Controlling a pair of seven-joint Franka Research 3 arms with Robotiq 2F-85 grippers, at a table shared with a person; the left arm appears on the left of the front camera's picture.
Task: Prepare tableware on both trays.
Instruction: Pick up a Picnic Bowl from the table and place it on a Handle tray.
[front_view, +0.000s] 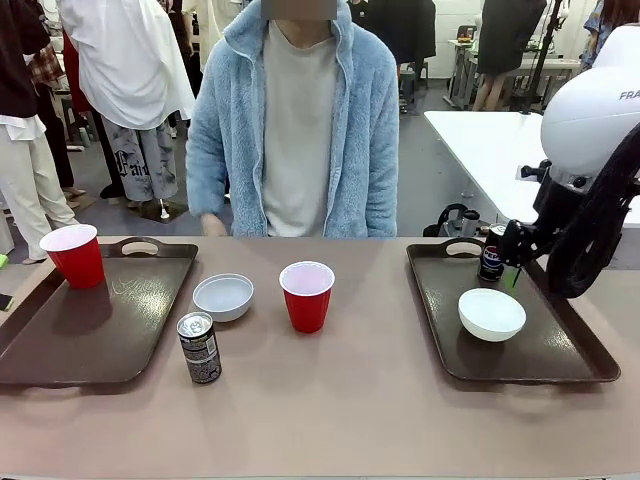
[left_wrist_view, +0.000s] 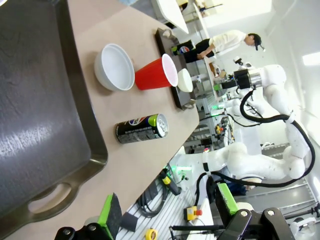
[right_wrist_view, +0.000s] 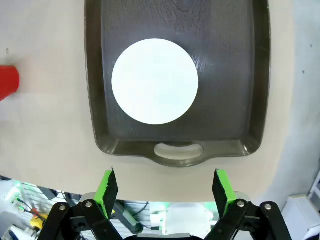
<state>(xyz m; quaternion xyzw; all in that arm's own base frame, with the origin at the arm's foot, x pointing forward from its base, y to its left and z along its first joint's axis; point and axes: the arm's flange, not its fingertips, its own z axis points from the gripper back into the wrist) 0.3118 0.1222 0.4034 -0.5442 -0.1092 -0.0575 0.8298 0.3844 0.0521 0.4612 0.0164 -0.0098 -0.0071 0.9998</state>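
Note:
On the left tray a red cup stands at the far left corner. A white bowl, a second red cup and a dark can stand on the table between the trays. The right tray holds a white bowl and a can near its far handle. My right gripper hangs just right of that can, open and empty, above the tray's handle and the bowl. My left gripper is open and empty, off the left tray's end.
A person in a light blue fleece stands at the far side, one hand at the table edge. In the left wrist view the bowl and cup lie side by side beyond the tray rim, the can below them. A white table stands behind.

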